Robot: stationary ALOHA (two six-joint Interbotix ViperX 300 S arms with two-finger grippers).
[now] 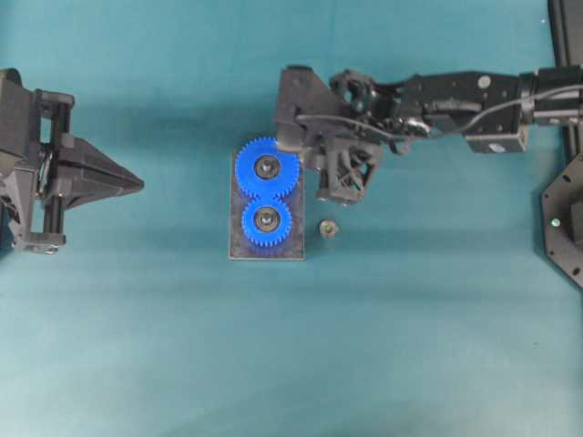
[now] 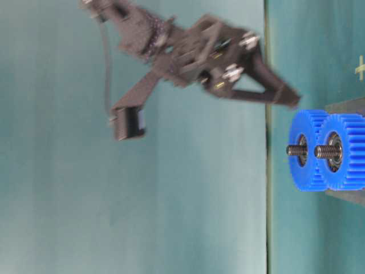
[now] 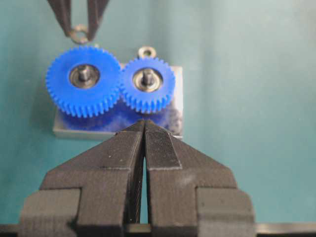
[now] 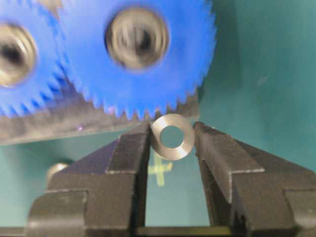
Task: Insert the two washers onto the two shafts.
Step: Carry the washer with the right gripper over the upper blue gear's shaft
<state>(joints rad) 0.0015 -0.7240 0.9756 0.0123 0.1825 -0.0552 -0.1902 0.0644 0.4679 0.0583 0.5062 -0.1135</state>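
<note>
Teal tabletop holds a grey metal baseplate (image 1: 266, 250) with two blue plastic gears (image 1: 267, 173). Right gripper (image 4: 172, 136) pinches a flat silver washer (image 4: 172, 137) edgewise beside them; blurred view suggests motion, so thin grip might slip before reaching a threaded shaft (image 2: 326, 151). Left gripper (image 3: 144, 129) closed, idle.

Two blue gears (image 1: 267, 194); two shafts (image 2: 311, 150); one washer (image 4: 172, 136).

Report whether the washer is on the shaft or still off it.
Off. The washer is pinched between the right gripper fingertips, beside the larger blue gear, whose shaft stands bare.
</note>
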